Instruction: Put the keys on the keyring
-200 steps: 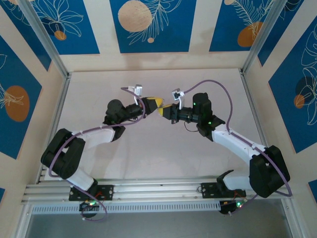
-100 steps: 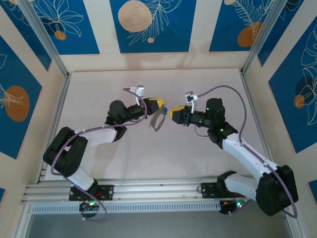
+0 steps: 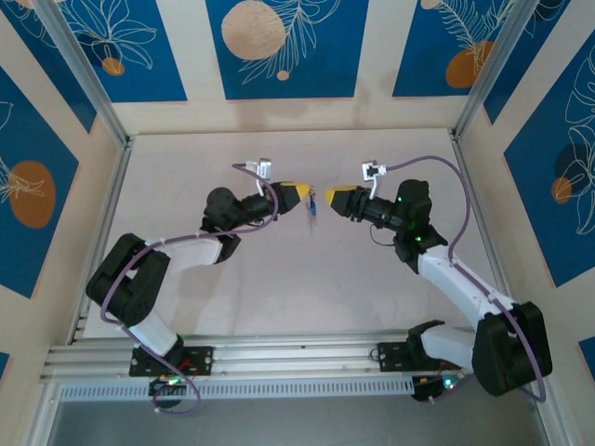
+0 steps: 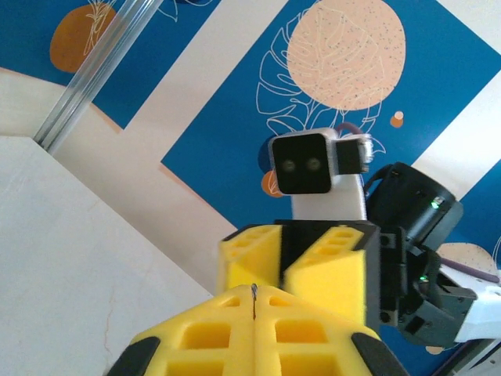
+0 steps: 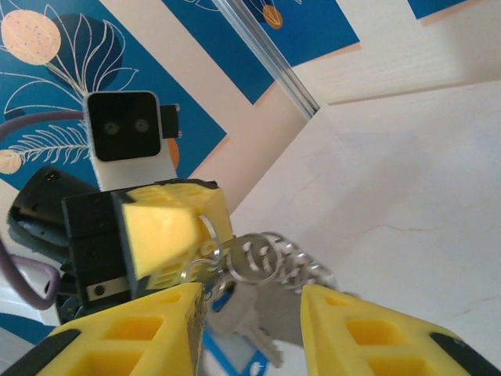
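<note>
On your left, the left end effector point(image 3: 300, 193) hangs above the surface point(image 3: 279, 297) with its yellow pads pressed together; the left wrist view shows a thin sliver of metal in the seam between them, so you can judge it clamped on the keyring point(image 5: 268, 312); whether it holds the grey edge or one of the small silver rings, I cannot tell. The keyring hangs just beyond those pads, between the two arms, edge-on from above. The key point(image 5: 221, 354) with the blue head dangles at its lower side, seemingly linked to the cluster, though the join is hidden. To the right, the right end effector point(image 3: 330, 196) faces the bundle from just beside it, jaws apart and gripping nothing. Treat the bundle as light, stiff and slippery; it will likely swing and twist on its rings at a touch. If you take hold, pinch the flat grey body across its faces, not the loose rings or the tiny key; a shallow grip on the edge could let it pivot or slip out.
</note>
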Tool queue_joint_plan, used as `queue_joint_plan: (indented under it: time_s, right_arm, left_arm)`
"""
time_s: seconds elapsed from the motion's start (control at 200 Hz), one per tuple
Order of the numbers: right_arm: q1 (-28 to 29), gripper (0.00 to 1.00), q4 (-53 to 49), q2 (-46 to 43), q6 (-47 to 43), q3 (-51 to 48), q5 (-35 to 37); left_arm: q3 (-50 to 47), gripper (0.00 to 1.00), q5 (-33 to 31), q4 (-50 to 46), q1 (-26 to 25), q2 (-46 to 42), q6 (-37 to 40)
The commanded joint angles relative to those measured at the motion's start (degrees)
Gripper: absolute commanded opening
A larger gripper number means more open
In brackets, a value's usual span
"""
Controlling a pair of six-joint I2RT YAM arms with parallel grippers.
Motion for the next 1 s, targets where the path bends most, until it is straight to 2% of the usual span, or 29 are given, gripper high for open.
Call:
queue_joint_plan:
  time_s: [0.0,0.455,0.55,0.89,0.945,0.995]
  right_arm:
    - [0.57,0.38,8.86,1.99,5.43,1.85,-2.08]
    - [4.71,0.34,10.74,5.71,5.40,3.47,-1.11]
    - [4.97,0.29,10.82,6.00,5.35,3.36,-0.99]
    - [4.92,0.00,10.58,5.92,4.92,2.99,-1.42]
    - [4.94,0.00,10.77,6.03,4.99,3.07,-1.73]
    - [4.94,0.04,10.86,6.24,5.01,3.40,-2.23]
  left_arm:
    - [1.97,0.00,0.03,4.40,-0.81,0.31,-0.72]
    - [1.88,0.00,-0.08,3.81,-0.91,-0.04,-0.18]
    - [2.01,0.00,-0.08,3.79,-0.91,0.02,-0.11]
    - [2.01,0.00,-0.16,4.12,-0.91,0.29,-0.12]
    - [2.01,0.00,-0.14,4.14,-0.89,0.40,-0.17]
    - [2.01,0.00,-0.08,4.27,-0.88,0.44,-0.27]
